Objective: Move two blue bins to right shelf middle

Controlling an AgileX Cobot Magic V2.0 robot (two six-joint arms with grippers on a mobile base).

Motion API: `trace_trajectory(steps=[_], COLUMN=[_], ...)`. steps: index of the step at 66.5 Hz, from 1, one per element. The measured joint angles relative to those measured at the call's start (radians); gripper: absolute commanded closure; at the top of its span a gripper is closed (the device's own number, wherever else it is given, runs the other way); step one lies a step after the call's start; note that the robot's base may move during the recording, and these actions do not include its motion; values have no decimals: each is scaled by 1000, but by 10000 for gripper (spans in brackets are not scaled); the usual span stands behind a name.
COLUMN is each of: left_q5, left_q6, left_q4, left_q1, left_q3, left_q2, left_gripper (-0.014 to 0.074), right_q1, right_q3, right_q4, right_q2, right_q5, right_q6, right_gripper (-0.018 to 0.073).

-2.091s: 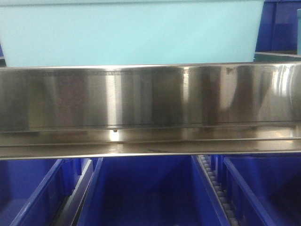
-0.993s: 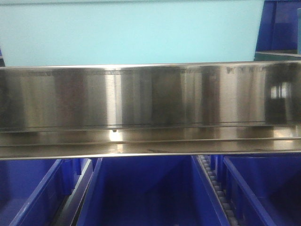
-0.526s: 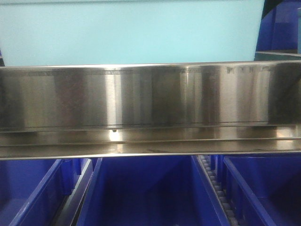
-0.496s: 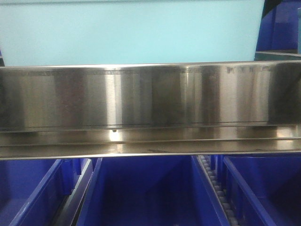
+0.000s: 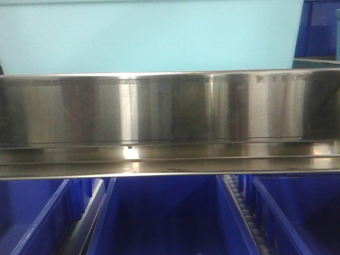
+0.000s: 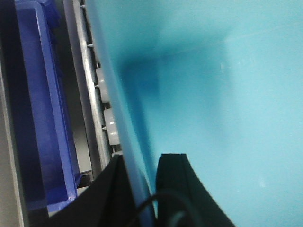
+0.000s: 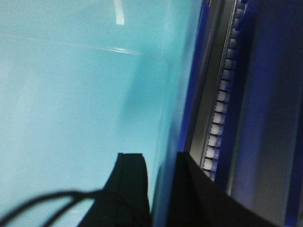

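Where the front camera looks level at the shelf (image 5: 159,162), its brushed-steel front rail (image 5: 170,111) spans the full width of the view. Directly above and behind that rail stands the light-blue bin (image 5: 149,37), its plain front wall filling nearly the whole upper band. Its base is hidden by the rail, so it cannot be told whether it rests on the shelf. An upper dark blue bin (image 5: 319,26) shows just beside it at the top right. On the level below stand the lower bins (image 5: 164,218), dark blue and open-topped, with a white roller track (image 5: 241,210) between the middle and right ones.

From the left wrist view, the left gripper (image 6: 142,163) straddles one side wall of the light-blue bin. One black finger (image 6: 102,198) sits outside the wall and the other inside, both drawn in narrow against it, gripping the wall. White rollers (image 6: 108,123) lie just outside that wall, and a left-hand dark blue bin (image 6: 42,118) lies beyond them.

From the right wrist view, the right gripper (image 7: 158,161) holds the opposite wall likewise, one finger (image 7: 132,184) inside and one outside, closed narrow on it. A second roller row (image 7: 220,109) runs just beside that wall, with dark blue plastic (image 7: 272,118) beyond.
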Motion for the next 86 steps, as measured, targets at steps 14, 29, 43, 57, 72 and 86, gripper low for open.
trace_trajectory(steps=[14,29,43,57,72,86], left_q5=[6,13,28,28,28,30], left_q6=[-9,-32,-42,-44,-46,-46], left_q4=[-3,-1,0,-12,-31,-31], left_q1=[0,-6,-12,-20,-21,-23], left_q3=[0,-64,-222,-341,-355,-355], left_q2=[-18,-109,-158,-181,-183,-183], left_gripper=[707,707,707,707,707,707], right_q1=[0,0,0,0,0,0], right_q3=[0,-5,-91,-216,-258,-259], right_q4=[0,0,-4,-23,-34,-34], right_q2=[-33,-139,-216,-252,-257,-257], right_q5=[12,12,12,21,53,56], right_q6=[9,17,21,21,21,21], right_gripper=[711,711,711,711,711,711])
